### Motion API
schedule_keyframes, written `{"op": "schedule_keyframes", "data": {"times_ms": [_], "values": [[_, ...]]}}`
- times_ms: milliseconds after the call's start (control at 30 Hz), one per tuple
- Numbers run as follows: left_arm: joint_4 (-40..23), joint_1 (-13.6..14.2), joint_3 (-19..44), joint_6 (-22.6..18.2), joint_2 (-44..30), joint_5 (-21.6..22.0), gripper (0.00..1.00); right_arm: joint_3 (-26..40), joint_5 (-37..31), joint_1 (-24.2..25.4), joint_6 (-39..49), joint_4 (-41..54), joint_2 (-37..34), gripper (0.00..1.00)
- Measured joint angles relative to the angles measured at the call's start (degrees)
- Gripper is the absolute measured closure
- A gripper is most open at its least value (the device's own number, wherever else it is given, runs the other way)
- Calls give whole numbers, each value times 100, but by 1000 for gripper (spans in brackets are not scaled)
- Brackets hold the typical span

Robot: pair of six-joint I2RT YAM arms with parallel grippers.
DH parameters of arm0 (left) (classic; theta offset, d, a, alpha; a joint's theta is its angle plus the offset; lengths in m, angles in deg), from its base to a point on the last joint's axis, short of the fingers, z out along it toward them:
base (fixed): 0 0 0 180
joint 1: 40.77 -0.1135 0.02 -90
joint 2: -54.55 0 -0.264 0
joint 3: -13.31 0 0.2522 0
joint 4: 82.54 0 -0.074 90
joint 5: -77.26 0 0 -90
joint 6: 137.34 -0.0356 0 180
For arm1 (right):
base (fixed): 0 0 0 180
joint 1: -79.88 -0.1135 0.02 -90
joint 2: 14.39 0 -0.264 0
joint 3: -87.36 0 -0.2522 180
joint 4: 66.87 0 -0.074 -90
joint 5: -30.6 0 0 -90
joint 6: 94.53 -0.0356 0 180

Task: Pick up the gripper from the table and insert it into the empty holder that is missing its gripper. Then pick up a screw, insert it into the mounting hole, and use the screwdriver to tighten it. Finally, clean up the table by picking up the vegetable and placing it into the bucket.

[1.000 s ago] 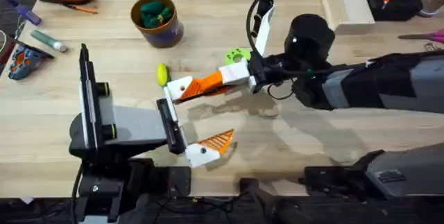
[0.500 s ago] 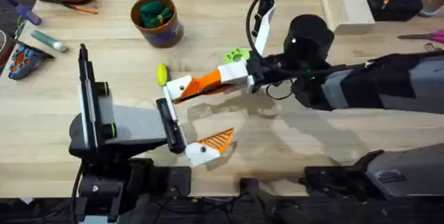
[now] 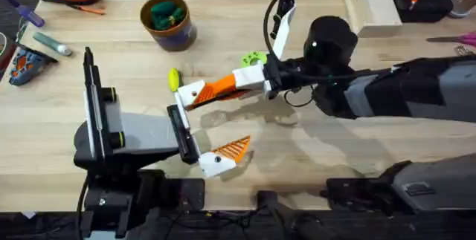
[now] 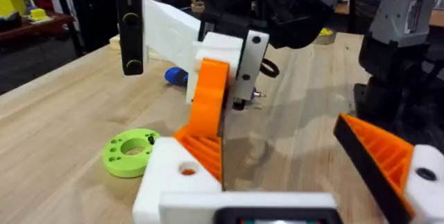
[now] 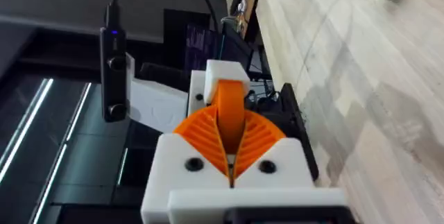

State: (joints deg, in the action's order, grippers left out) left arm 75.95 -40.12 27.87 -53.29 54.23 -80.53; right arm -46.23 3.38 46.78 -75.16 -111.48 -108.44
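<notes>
While the overhead view lays out the whole table, it leaves the contact between the two arms hard to read: the right gripper (image 3: 195, 96) reaches across the middle, its tip meeting the left arm's white mount near the yellow-green vegetable (image 3: 173, 79), which lies on the wood just beside them. The left gripper (image 3: 202, 132) stands wide apart, with the far finger (image 3: 227, 155) alone near the front edge. The bucket (image 3: 169, 22) stands well behind with darker green lumps (image 3: 165, 12) inside. The lime-green disc (image 3: 253, 60) is partly hidden behind the right wrist.

From the right wrist view, that gripper's two ribbed pads (image 5: 201, 135) are pressed together on an orange finger (image 5: 229, 113) standing between them, its far end against a white holder (image 5: 223, 72). Whether it is seated I cannot tell.

The left wrist view shows the right gripper's own orange finger (image 4: 209, 96) upright on its white mount, the disc (image 4: 130, 153) on the wood beside, and something blue (image 4: 175, 76) behind, mostly hidden.
</notes>
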Motion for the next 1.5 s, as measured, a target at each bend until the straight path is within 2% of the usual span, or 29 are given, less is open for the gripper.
{"op": "schedule_keyframes", "data": {"times_ms": [933, 1500], "values": [[0, 0, 0, 0, 1, -6, 15, 0, -7, 0, 15, 0, 1, 991], [-17, 7, 0, -9, 2, -149, 15, 0, -371, 0, 39, 31, -9, 664]]}}
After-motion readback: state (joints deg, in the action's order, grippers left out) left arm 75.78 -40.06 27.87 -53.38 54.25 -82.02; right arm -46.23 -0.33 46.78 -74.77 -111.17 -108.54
